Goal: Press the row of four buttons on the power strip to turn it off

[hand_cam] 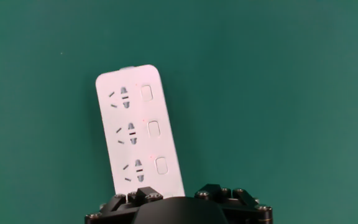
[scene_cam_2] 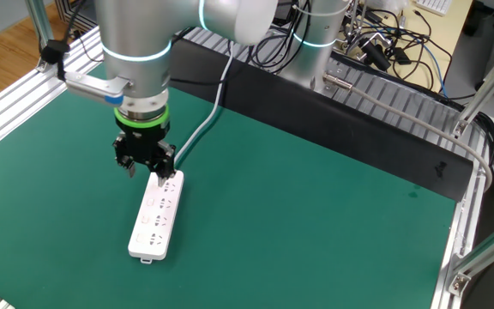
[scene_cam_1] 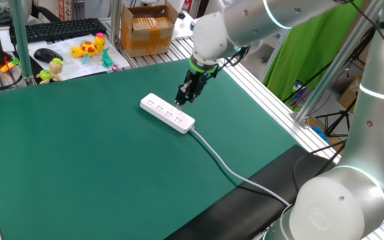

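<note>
The white power strip [scene_cam_1: 167,113] lies flat on the green mat, and its pale grey cable [scene_cam_1: 235,172] trails toward the near right edge. In the hand view the power strip [hand_cam: 138,134] shows three socket groups, each with a small white button [hand_cam: 154,129] to its right. The hand hides the strip's near end. My gripper [scene_cam_1: 185,98] hovers just above the strip's cable end, slightly off its far side. From the other fixed view the gripper [scene_cam_2: 147,168] hangs over the strip's far end [scene_cam_2: 168,182], its two dark fingers apart with nothing between them.
A black keyboard [scene_cam_1: 65,30], a mouse [scene_cam_1: 47,55], small plastic toys [scene_cam_1: 89,48] and a cardboard box [scene_cam_1: 149,30] sit beyond the mat's far edge. Aluminium rails [scene_cam_2: 401,116] frame the table. The arm's base [scene_cam_1: 339,200] stands at the near right.
</note>
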You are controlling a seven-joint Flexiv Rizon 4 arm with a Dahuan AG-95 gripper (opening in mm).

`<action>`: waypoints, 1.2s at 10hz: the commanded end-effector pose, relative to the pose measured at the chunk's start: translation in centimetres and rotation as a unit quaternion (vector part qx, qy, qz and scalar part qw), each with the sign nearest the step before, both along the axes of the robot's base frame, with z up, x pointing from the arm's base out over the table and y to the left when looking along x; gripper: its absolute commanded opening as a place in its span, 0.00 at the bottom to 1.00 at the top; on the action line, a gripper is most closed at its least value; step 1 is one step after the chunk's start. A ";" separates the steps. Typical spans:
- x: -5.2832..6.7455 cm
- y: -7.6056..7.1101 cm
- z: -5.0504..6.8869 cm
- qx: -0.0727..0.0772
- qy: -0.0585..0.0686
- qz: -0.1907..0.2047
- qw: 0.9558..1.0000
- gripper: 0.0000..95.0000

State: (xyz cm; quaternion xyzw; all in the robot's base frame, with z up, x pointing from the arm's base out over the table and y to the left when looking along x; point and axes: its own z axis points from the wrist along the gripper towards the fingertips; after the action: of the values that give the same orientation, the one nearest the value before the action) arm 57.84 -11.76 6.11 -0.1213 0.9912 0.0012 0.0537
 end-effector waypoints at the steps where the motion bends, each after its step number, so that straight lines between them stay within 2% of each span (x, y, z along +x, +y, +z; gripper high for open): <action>1: -0.2 -0.5 -0.1 -0.002 -0.001 0.000 1.000 0.60; 3: -0.3 -1.4 0.2 -0.001 -0.004 0.000 1.000 0.60; 5: 0.5 -2.4 1.1 0.001 0.000 0.000 1.000 0.60; 8: 0.4 -2.4 -0.3 0.003 -0.005 0.000 1.000 0.60; 12: 0.2 -2.1 -1.3 0.006 -0.006 0.000 1.000 0.60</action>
State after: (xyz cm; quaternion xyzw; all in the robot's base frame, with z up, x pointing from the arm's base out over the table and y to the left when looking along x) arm 58.20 -13.80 4.85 -0.1208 0.9908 0.0065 0.0609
